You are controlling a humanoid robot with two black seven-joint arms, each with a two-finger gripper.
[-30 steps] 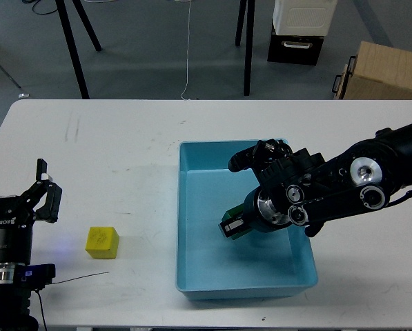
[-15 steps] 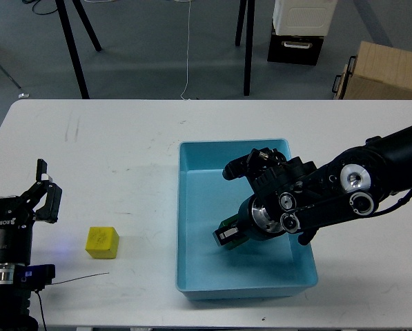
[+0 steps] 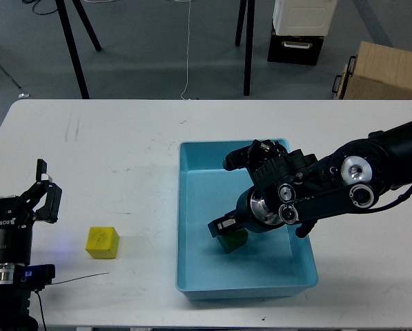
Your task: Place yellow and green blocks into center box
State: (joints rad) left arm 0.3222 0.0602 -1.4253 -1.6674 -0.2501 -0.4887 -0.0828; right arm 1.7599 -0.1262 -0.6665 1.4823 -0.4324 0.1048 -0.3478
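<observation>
The green block (image 3: 232, 240) is low inside the blue center box (image 3: 193, 207), near its left-middle floor. My right gripper (image 3: 225, 229) reaches down into the box from the right and has let go of the green block; its body hides most of the block. The yellow block (image 3: 101, 242) sits on the white table left of the box. My left gripper (image 3: 45, 189) is open and empty at the table's left edge, left of and a little beyond the yellow block.
The white table (image 3: 123, 152) carries only the box and the yellow block. Beyond its far edge are black stand legs (image 3: 74, 48), a cardboard box (image 3: 381, 69) and a black-and-white case (image 3: 299, 31) on the floor.
My right gripper has moved left and down inside the box with the green block and let go of it on the box floor. The left arm and the yellow block have not moved.
</observation>
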